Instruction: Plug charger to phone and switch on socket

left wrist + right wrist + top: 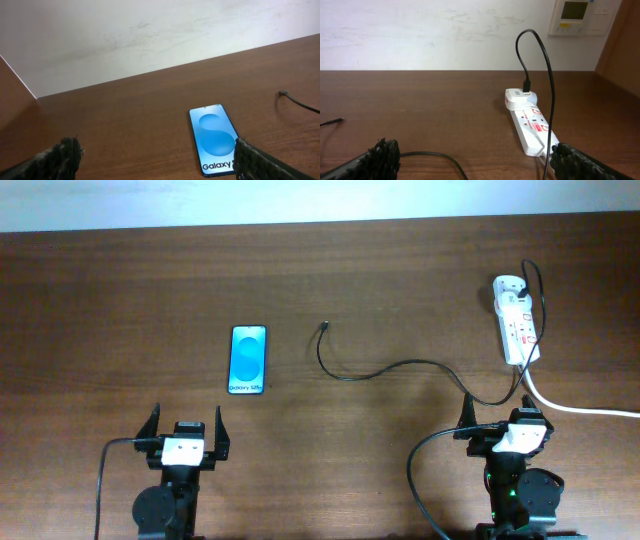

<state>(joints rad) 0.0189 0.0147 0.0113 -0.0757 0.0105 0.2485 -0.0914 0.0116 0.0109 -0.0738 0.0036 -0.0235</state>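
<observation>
Brown table (120, 300), both end effectors (157, 152) (476, 152) wide open, empty

Brown wooden counter (420, 100), white wall behind. Right of centre lies a white elongated plastic power strip (532, 127), red marks on its face, running toward the camera. A white block adapter (519, 97) sits at its far end. A thin black charger cable (547, 65) rises from the adapter, loops high, and drops along the strip's right side. Another stretch curves across the lower left; its small dark plug tip (339, 120) rests at far left. Black textured fingers (380, 160) stand spread wide at both bottom corners, touching nothing. Pale wall control panel (575, 15), upper right.
</observation>
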